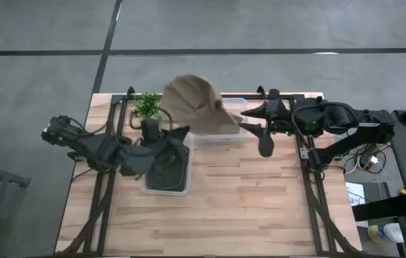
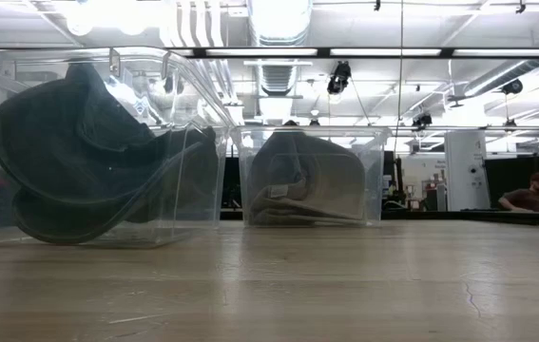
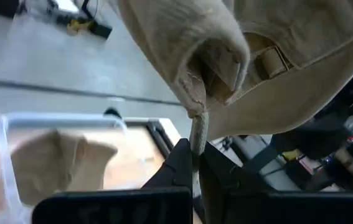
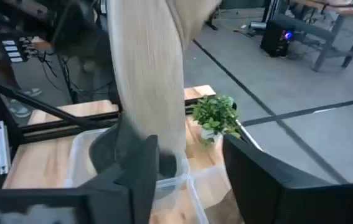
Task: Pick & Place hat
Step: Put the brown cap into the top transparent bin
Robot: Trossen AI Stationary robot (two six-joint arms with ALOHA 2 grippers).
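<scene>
A tan hat [image 1: 194, 106] hangs in the air above the far side of the table, held by the left arm alone. On the left, the left gripper [image 3: 195, 163] is closed on a thin edge of the hat's fabric, with the crown bunched just above its fingertips. It hovers over a clear bin [image 1: 167, 168] that holds a dark hat [image 2: 88, 157]. A small potted plant [image 1: 146, 104] stands just beyond that bin.

In the middle, a second clear bin [image 1: 220, 125] sits under the raised hat and already contains a tan hat [image 2: 307, 180]. On the right, the right gripper [image 1: 249, 118] reaches in from the side, and the brim drapes against one of its fingers; it is open and does not grip the brim.

The likely risk is a slip: the left hold is on a narrow fold, and a tug could pull it free, dropping the hat outside the bin or onto the plant.

Only the low view shows what both bins hold, yet it shows neither gripper nor the lifted hat. Only the left wrist view shows the pinch itself.
</scene>
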